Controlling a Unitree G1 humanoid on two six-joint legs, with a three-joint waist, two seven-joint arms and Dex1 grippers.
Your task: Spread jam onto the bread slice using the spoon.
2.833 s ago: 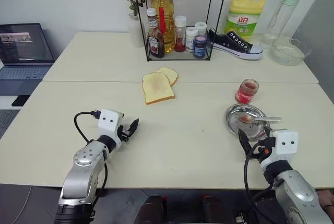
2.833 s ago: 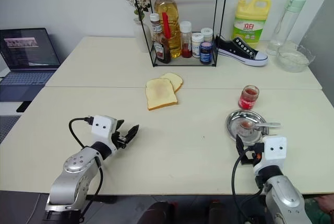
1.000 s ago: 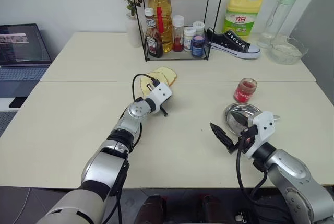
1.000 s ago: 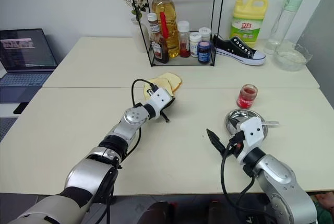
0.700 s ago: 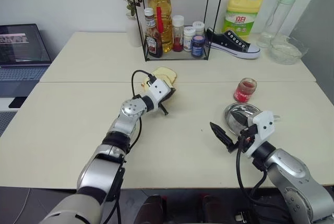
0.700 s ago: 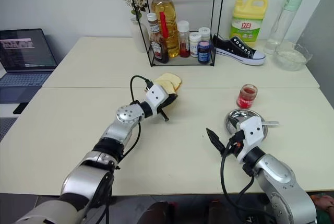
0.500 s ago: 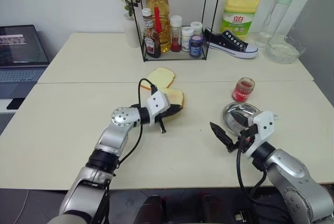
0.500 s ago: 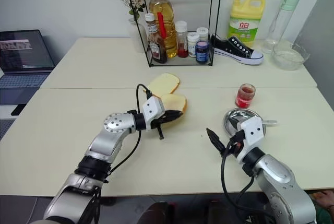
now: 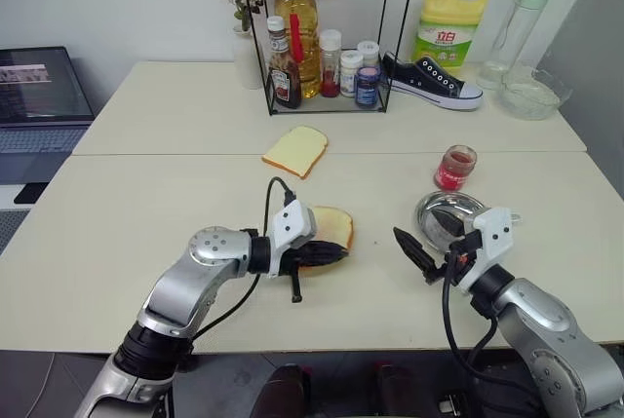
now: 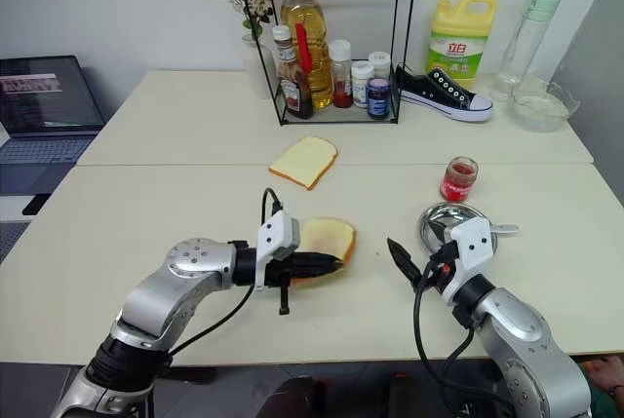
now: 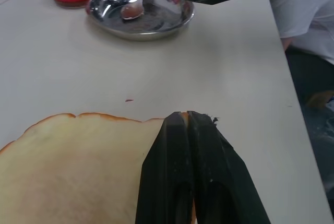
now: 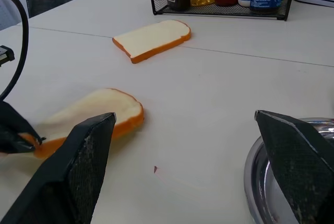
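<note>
Landmark: the round steel dish (image 9: pixel 450 215). Nearest the robot, the left gripper (image 10: pixel 327 264) is clamped on the near edge of the bread slice (image 10: pixel 327 237), which sits well to the dish's left. The right gripper (image 9: pixel 414 254), fingers spread and empty, hangs just beside the dish's near-left rim. The spoon (image 11: pixel 136 6) lies in the dish, jam (image 11: pixel 130 11) in its bowl, handle running away to the right. Judgement: the right arm is nearer the spoon.

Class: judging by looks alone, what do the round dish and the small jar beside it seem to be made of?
Round dish: probably polished steel, since it is silvery and mirrors its surroundings. Small jar: likely clear glass, since the red contents show through its walls, though clear plastic is possible.
</note>
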